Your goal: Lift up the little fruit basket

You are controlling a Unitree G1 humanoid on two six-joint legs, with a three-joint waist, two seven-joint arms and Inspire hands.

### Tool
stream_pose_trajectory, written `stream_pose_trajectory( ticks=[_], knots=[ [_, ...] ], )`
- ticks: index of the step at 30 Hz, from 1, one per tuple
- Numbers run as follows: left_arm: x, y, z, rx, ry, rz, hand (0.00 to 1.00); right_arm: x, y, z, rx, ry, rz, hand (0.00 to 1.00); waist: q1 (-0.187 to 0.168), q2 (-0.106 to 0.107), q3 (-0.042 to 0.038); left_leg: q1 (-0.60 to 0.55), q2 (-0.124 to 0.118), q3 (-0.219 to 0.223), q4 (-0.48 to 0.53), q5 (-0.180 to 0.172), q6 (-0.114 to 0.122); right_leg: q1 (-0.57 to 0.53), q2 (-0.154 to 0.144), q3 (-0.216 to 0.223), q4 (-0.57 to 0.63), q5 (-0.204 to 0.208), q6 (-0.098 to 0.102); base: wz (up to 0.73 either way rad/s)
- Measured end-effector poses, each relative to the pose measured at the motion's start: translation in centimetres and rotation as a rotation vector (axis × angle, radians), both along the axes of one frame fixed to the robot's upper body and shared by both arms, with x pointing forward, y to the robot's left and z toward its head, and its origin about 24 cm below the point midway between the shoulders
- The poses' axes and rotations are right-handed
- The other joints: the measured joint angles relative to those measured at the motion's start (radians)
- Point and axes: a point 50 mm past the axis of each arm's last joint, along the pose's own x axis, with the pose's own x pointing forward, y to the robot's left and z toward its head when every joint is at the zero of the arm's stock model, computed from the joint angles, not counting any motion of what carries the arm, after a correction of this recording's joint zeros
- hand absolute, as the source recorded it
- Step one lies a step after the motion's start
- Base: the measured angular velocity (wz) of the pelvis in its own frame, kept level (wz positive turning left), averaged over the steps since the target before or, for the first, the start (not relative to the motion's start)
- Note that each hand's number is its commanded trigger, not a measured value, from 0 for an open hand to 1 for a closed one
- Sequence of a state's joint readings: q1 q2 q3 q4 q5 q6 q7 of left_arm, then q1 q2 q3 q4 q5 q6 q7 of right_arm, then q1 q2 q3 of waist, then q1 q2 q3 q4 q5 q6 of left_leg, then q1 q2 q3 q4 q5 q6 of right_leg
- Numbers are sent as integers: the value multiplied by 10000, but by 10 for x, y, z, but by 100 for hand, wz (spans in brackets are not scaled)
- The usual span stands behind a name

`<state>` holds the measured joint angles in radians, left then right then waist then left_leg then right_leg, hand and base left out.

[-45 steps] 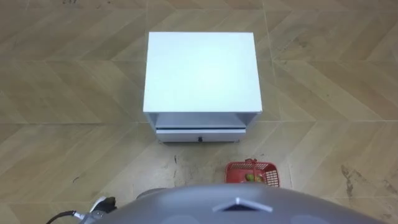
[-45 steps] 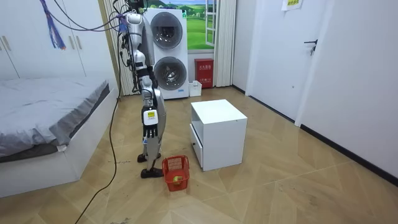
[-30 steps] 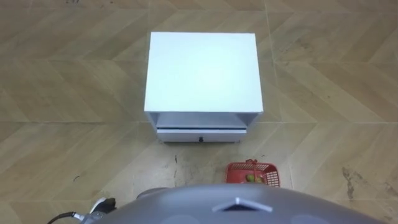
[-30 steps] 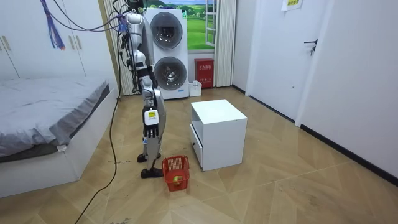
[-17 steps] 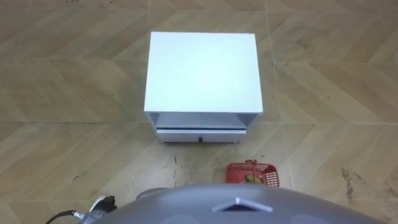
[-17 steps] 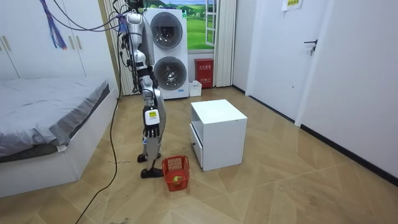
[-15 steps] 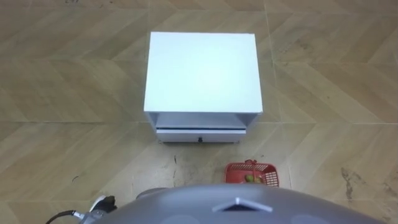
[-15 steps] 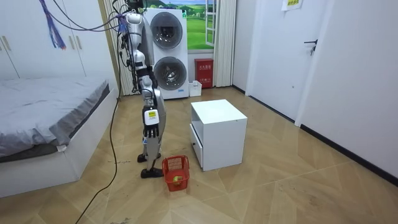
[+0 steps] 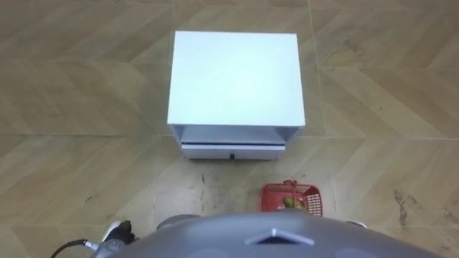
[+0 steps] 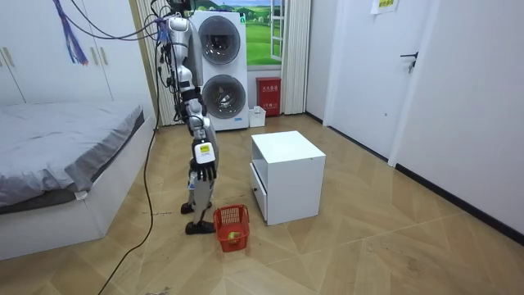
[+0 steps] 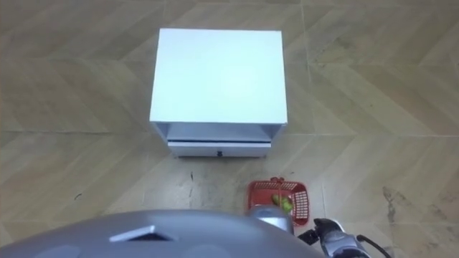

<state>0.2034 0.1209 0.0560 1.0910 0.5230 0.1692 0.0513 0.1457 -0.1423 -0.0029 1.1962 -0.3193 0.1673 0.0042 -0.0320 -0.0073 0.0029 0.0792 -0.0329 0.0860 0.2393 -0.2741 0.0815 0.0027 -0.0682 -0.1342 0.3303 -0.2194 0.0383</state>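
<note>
The red fruit basket (image 9: 289,196) stands on the wooden floor just right of my front, with green and yellow fruit (image 9: 288,203) in it. It sits close to the white cabinet's front right corner. In the room view the basket (image 10: 232,226) is by my feet, on the side nearer the camera. My right hand (image 10: 204,170) hangs at thigh height, above and a little behind the basket, apart from it. In the right eye view a grey part of my right leg (image 11: 270,213) shows at the basket's near edge.
A white cabinet (image 9: 235,75) with a low drawer stands straight ahead of me. In the room view a bed (image 10: 65,156) lies behind me, stacked washing machines (image 10: 221,70) stand at the back wall, and a door (image 10: 417,82) is at the room view's right.
My right arm has swung a little forward from my side. The eye view has shifted slightly, so the cabinet sits higher in the picture. The basket has stayed put.
</note>
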Motion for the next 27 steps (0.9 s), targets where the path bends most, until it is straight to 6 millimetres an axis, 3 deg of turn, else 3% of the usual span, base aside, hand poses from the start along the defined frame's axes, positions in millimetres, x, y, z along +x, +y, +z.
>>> stream_pose_trajectory(
  ticks=[3, 5, 7, 8, 9, 10, 12, 13, 16, 17, 18, 19, 20, 21, 22, 23, 25, 27],
  knots=[
    [7, 1, 1, 15, -331, -126, 0, 14, -3, 2, -188, -540, -77, 0, 146, -27, -4, -431, -46, 515, 408, 2, 4, -763, -60, 211, 767, 10, -3, -30],
    [6, 4, 1, 18, -415, 98, 0, 30, -4, 5, -343, -1195, 41, 0, 122, -51, 52, -627, -142, 732, 560, 28, 50, -954, -183, 219, 788, 12, -2, -39],
    [4, 7, 1, 33, -478, 353, 0, 43, -6, 8, -503, -1765, -164, 0, 89, 41, -17, -1038, -63, 1100, 738, -5, 271, -1172, -192, 301, 731, 55, 113, -16],
    [9, 12, 3, 125, -682, 327, 0, 49, -7, 10, -549, -2152, -672, 0, 21, 8, 27, -1319, -19, 1484, 952, -94, 457, -1601, -433, 138, 2010, -275, 51, 47],
    [16, 17, 5, 244, -1020, 229, 0, 48, -8, 10, -596, -2304, -1120, 0, 98, -169, 9, -1443, -154, 1658, 988, -126, 522, -1757, -811, -23, 3791, -604, 90, 59],
    [17, 20, 6, 329, -1140, 218, 0, 50, -9, 11, -623, -2427, -1312, 0, 210, -232, 21, -1545, -216, 1773, 1023, -145, 567, -1771, -989, -22, 4554, -649, 98, 33],
    [22, 25, 9, 563, -1428, 366, 0, 80, -11, 18, -760, -3687, -1887, 0, 579, -487, -39, -2375, -228, 1934, 1691, -182, 644, -1454, -1363, 36, 6092, -490, 73, -5],
    [23, 26, 9, 625, -1495, 431, 0, 89, -11, 21, -757, -4112, -2031, 0, 618, -517, -22, -2636, -191, 1936, 1889, -181, 645, -1336, -1414, 37, 6119, -400, 85, 0],
    [35, 26, 10, 666, -1754, 638, 0, 143, -4, 39, -554, -5970, -2082, 0, 647, -616, -26, -4439, 99, 1893, 3300, -199, 670, -643, -1674, -77, 5205, 5, 143, 9],
    [49, 26, 11, 683, -2103, 791, 0, 160, -2, 47, -559, -6544, -1964, 0, 599, -614, 21, -5387, 202, 1791, 4120, -249, 697, -557, -1716, -126, 4707, -228, 349, 36],
    [68, 25, 14, 704, -2553, 744, 0, 179, 0, 56, -572, -7172, -1905, 0, 593, -586, 98, -6310, 255, 1539, 5011, -283, 656, -792, -1617, -234, 4597, -1294, 580, 38],
    [75, 23, 16, 711, -2781, 759, 0, 185, 0, 59, -580, -7349, -1935, 0, 643, -571, 106, -6721, 279, 1447, 5377, -289, 646, -1015, -1599, -249, 4780, -1688, 576, 36],
    [87, 21, 17, 652, -3078, 824, 0, 192, 2, 62, -565, -7528, -2008, 0, 688, -563, 117, -7317, 260, 1225, 5948, -364, 548, -1463, -1609, -329, 5454, -2336, 546, 20],
    [91, 20, 18, 640, -3188, 879, 0, 195, 3, 64, -580, -7619, -2001, 0, 700, -582, 150, -7554, 244, 1173, 6236, -419, 527, -1699, -1629, -247, 5906, -2579, 549, 17],
    [96, 20, 19, 628, -3307, 959, 0, 201, 5, 67, -582, -7834, -2045, 0, 787, -642, 240, -8023, 204, 1142, 6907, -633, 508, -2287, -1754, -54, 7058, -2962, 522, 10],
    [98, 18, 19, 620, -3376, 1003, 0, 207, 5, 72, -571, -8141, -2272, 0, 782, -608, 271, -8601, 240, 1059, 7754, -995, 473, -2911, -1853, 47, 8370, -3264, 499, 14],
    [101, 18, 19, 675, -3380, 756, 0, 210, 2, 76, -708, -8479, -2501, 0, 705, -618, 315, -9437, 290, 1068, 9154, -1514, 629, -3791, -2028, 345, 10348, -3543, 478, 16],
    [98, 20, 19, 843, -3329, 688, 0, 212, 0, 78, -857, -8651, -2516, 0, 727, -618, 339, -10348, 438, 1247, 10952, -2293, 853, -4750, -2201, 820, 12633, -3740, 471, 0]
  ],
)
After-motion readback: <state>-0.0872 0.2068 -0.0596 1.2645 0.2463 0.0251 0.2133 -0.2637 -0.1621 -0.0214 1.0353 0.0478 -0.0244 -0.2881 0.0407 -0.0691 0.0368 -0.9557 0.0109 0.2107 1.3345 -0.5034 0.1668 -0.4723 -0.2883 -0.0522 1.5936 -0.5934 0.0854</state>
